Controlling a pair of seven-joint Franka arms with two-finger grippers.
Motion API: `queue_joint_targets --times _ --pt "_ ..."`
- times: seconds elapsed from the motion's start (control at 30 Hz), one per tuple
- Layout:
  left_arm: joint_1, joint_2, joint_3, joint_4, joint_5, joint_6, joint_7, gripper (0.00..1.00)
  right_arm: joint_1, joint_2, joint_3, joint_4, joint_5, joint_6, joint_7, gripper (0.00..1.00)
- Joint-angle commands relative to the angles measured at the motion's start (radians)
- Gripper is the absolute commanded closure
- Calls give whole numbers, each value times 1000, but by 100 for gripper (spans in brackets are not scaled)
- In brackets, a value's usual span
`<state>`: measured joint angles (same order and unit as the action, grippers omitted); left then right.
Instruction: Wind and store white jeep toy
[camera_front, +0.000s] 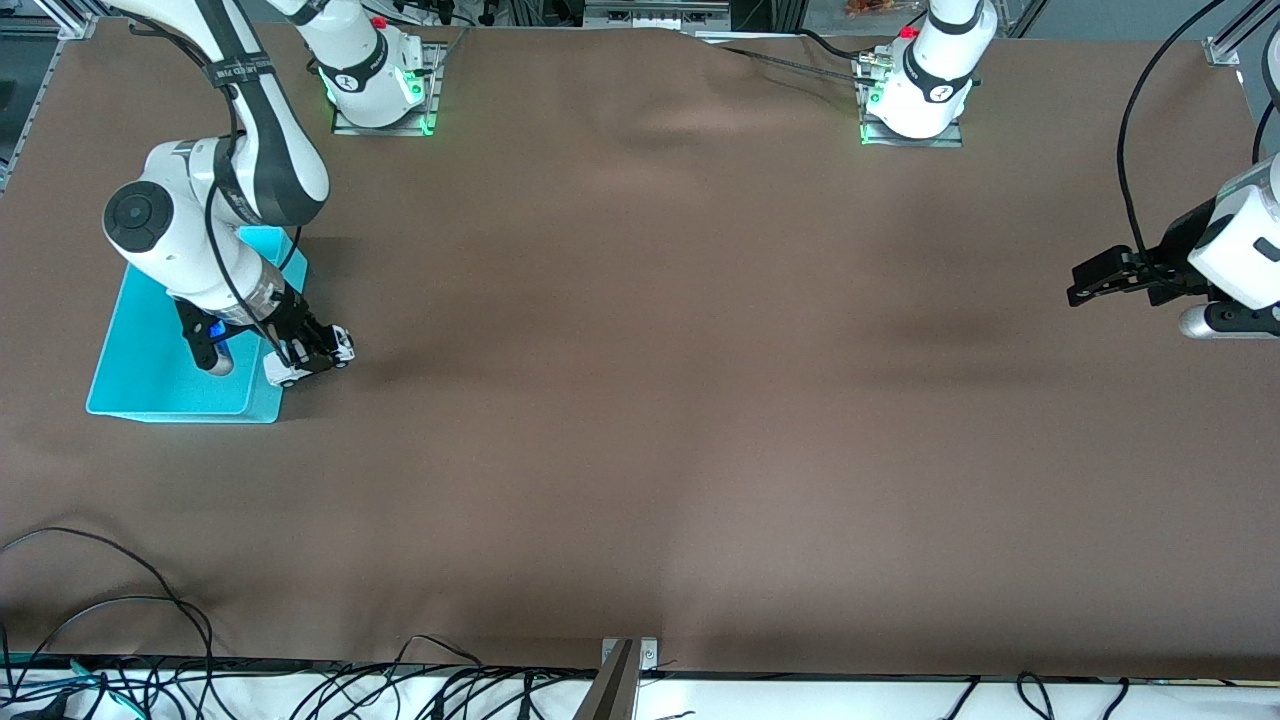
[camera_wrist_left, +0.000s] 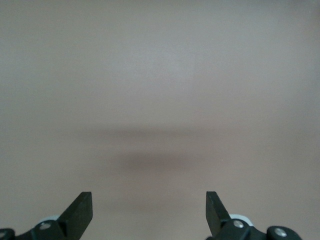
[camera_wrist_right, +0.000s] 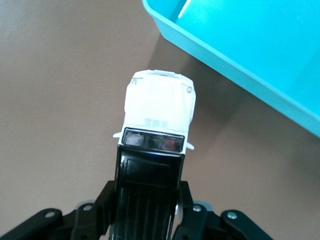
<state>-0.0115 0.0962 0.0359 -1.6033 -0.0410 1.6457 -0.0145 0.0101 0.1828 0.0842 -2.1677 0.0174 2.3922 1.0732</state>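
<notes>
Even overhead light, soft shadows centre-frame on table (camera_front: 640, 400); left wrist view hazy, low contrast; right wrist view sharp.

Right arm comes down from its base in a folded pose, elbow high, wrist angled low toward its own end of the desk. Right end effector (camera_front: 305, 352) is well above the desk surface, fingers (camera_wrist_right: 187, 202) clamped on the flanks of the jeep (camera_wrist_right: 157, 117), whose hood points away from the wrist. Left arm waits at its own end of the desk, forearm roughly level, wrist turned inward. Left end effector (camera_front: 1090, 280) is up in the air over bare desk, fingers (camera_wrist_left: 80, 210) spread wide with nothing between them.
</notes>
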Motion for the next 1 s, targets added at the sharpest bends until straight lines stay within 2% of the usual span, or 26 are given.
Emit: queue_joint_targets --times 0.0,0.17,0.47,0.73,0.97 --pt "2 -6 1 2 -13 3 21 0 -25 -22 -1 19 -19 -77 -134 100" --pt "1 -6 2 0 -13 3 21 0 -44 -26 -17 32 -19 -128 -257 100" --pt "1 -6 1 0 -13 3 15 0 -44 -39 -95 54 -25 -211 -441 100" --pt "-2 -6 1 0 -13 3 8 0 -45 -32 -139 52 -120 -237 -516 100" --pt "-4 -6 1 -1 -13 -3 8 0 -51 -17 -244 43 -137 -255 -769 100"
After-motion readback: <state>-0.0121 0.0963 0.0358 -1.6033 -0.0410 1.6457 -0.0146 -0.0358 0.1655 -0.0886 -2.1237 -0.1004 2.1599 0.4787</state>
